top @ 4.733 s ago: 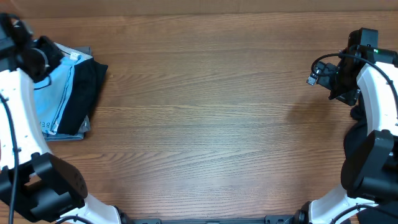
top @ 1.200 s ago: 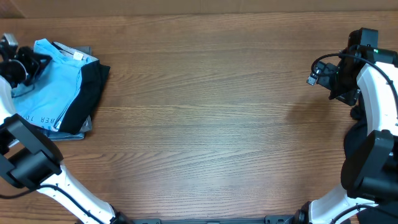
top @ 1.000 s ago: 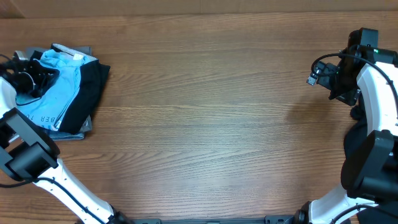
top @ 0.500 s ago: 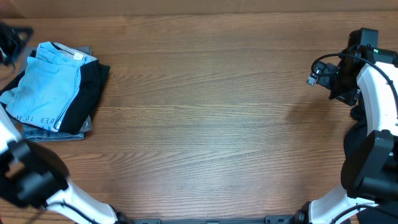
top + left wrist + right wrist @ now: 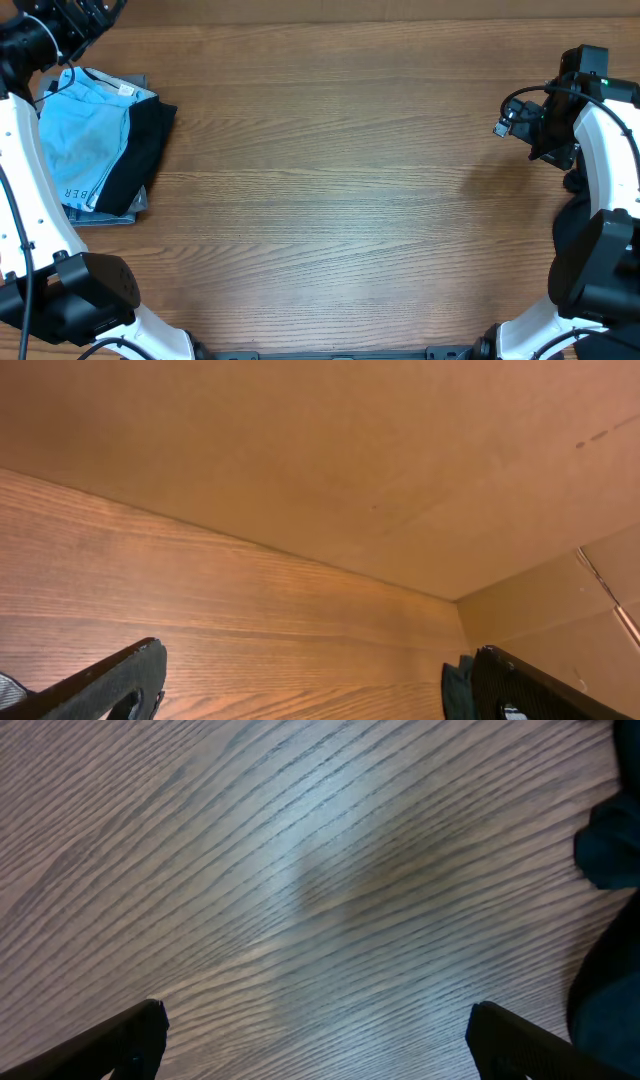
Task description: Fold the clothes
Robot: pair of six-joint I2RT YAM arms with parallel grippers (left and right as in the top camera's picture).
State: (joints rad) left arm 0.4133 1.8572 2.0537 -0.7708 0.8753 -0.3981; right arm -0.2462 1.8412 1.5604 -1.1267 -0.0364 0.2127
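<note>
The left gripper (image 5: 315,660), jaws spread and empty, has lifted off the light blue T-shirt (image 5: 85,140) toward the table's (image 5: 350,200) far-left corner, so that fold looks finished: the shirt lies flat, lettering showing, overlapping a black garment (image 5: 140,140) at the table's left edge, while the right gripper (image 5: 315,1020) hangs open and empty over the table's right side.

Overhead: straight down on whole tabletop (image 5: 340,200), far off. Left wrist: sits at overhead's upper left, facing almost level across far tabletop edge to brown wall (image 5: 350,450). Right wrist: close, facing down; shares bare wood at overhead's right side
</note>
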